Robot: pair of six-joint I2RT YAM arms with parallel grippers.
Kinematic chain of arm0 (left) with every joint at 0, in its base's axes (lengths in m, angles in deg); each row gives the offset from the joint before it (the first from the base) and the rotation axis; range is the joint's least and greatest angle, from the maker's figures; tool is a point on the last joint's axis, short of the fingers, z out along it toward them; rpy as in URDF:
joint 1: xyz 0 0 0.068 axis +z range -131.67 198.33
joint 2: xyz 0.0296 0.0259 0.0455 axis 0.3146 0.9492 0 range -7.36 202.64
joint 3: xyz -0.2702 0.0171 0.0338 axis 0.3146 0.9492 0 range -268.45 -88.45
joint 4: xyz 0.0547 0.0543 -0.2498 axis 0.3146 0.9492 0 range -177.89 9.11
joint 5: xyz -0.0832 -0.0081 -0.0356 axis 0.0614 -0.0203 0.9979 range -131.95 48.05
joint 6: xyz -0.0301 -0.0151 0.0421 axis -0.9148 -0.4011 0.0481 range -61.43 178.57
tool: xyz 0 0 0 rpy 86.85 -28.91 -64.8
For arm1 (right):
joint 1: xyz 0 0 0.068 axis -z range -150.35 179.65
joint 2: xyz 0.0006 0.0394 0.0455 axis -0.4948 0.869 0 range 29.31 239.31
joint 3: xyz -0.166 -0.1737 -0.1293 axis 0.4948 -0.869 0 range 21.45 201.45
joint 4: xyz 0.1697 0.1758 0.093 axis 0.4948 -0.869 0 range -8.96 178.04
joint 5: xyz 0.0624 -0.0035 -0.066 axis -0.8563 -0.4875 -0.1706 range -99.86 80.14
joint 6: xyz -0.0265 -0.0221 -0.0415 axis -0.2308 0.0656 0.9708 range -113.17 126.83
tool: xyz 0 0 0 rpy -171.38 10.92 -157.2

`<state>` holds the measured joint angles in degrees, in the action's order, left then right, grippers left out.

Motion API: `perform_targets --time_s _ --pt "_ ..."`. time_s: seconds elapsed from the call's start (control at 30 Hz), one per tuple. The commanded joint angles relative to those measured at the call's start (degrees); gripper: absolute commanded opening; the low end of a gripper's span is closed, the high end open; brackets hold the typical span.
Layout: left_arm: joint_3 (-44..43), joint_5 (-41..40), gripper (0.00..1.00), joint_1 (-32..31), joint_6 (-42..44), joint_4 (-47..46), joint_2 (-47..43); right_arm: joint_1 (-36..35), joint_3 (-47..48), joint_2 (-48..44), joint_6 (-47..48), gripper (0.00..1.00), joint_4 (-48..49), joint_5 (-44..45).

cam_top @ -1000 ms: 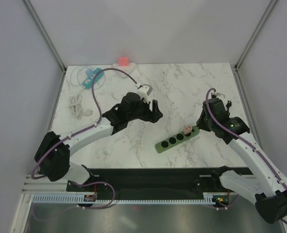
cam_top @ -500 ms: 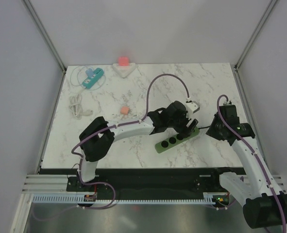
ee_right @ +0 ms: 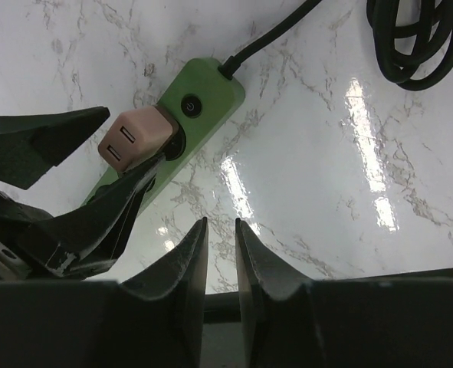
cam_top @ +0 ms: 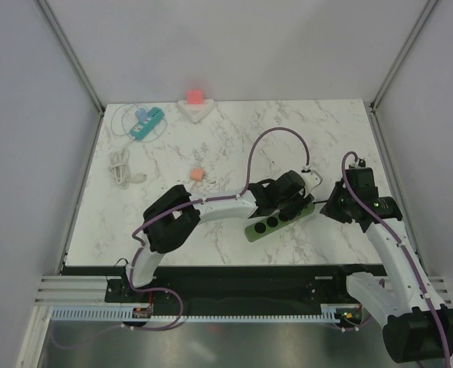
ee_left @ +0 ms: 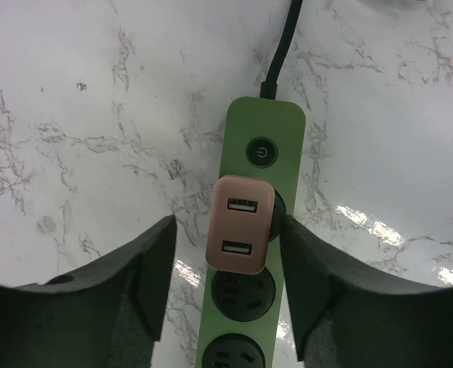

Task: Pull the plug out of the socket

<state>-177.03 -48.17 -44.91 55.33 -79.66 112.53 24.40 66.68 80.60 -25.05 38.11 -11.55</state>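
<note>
Extraction is pending: spread left gripper (ee_left: 226,238) is straddling pink square plug (ee_left: 240,222) seated in green plastic socket strip (ee_left: 263,126); right gripper (ee_right: 221,224) is hovering at 3 o'clock, slightly parted, empty.

A power symbol (ee_left: 261,152) (pale on dark) marks the button (ee_left: 252,159) of the green socket strip (ee_left: 245,126).

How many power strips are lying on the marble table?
2. A green power strip lies right of centre, with a pink USB charger plugged in. A teal power strip lies near the far left corner. None seems hidden.
</note>
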Motion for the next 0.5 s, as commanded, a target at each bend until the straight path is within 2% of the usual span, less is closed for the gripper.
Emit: perform_targets --time_s 0.0,0.03,0.1,0.27,0.4,0.47 --pt "-0.9 -1.1 0.6 0.0 2.5 -2.9 0.9 0.7 -0.3 0.0 -1.1 0.28 2.4 0.5" --pt "-0.3 -1.2 0.51 0.0 2.6 -4.8 0.8 0.7 -0.6 -0.1 -1.7 0.29 2.9 0.6" --pt "1.2 -1.0 0.45 0.0 2.7 -6.2 0.5 0.8 -1.8 0.0 -2.6 0.28 4.8 0.0" --pt "4.3 0.0 0.22 0.0 2.5 -11.3 -1.7 0.9 -5.5 3.1 -4.3 0.28 10.7 -3.9" --pt "7.9 0.2 0.02 0.0 2.5 -12.6 -3.5 0.9 -5.9 6.8 -4.0 0.22 14.1 -4.3" --pt "10.1 -0.4 0.02 0.0 2.0 -13.8 -4.8 1.0 -5.2 8.7 -3.5 0.18 15.6 -4.2"
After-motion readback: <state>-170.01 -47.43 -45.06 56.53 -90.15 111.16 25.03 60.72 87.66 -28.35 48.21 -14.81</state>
